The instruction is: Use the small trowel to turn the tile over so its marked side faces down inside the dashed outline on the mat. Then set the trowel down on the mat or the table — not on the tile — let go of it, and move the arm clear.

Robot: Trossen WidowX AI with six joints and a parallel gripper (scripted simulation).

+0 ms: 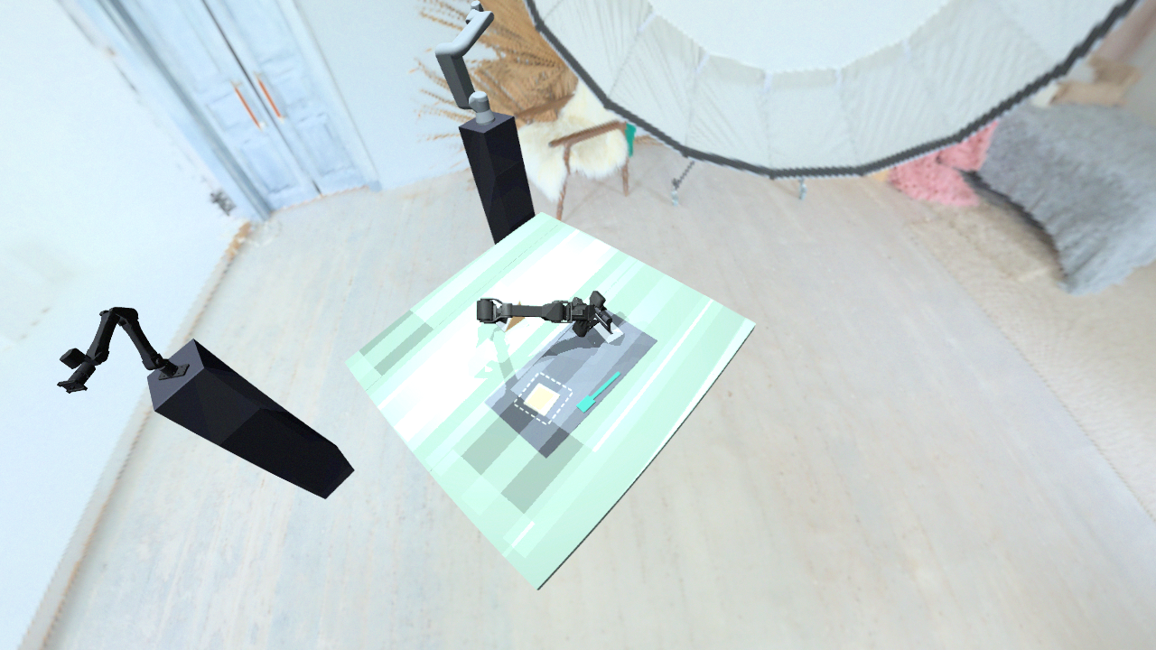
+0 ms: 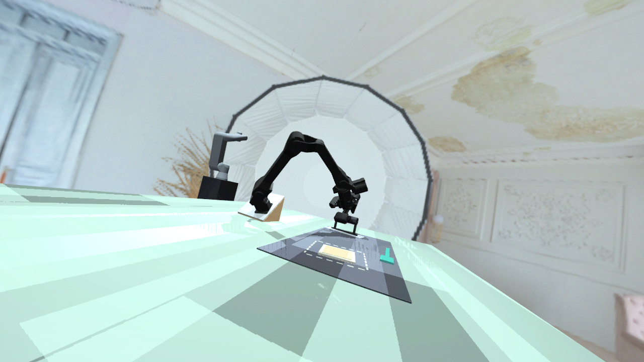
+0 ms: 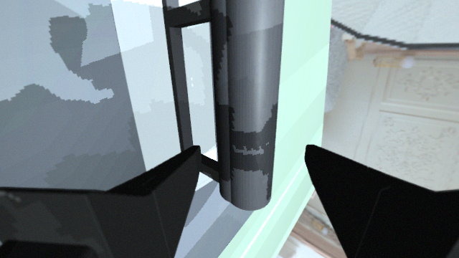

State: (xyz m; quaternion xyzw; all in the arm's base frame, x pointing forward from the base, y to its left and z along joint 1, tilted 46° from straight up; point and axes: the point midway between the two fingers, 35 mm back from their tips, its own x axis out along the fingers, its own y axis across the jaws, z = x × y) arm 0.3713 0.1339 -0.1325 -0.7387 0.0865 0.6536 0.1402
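Observation:
The pale cream tile (image 1: pixel 541 398) (image 2: pixel 337 252) lies flat inside the white dashed outline (image 2: pixel 365 262) on the grey mat (image 1: pixel 529 436) (image 2: pixel 387 283) (image 3: pixel 54 125). Its upward face looks plain. My gripper (image 1: pixel 601 320) (image 2: pixel 345 223) (image 3: pixel 252 152) is open and low over the far end of the mat. The trowel's grey round handle (image 3: pixel 251 89) lies between the spread fingers with a gap on each side, resting along the mat's edge. Its light blade (image 1: pixel 614 328) shows beside the gripper. The trowel is well apart from the tile.
A teal tool with a thin handle and a wider flat end lies on the mat to the right of the outline. The mat rests on a pale green striped table (image 1: pixel 686 339) (image 2: pixel 135 270) (image 3: pixel 301 89). Two dark stands carrying other robot arms are beside the table.

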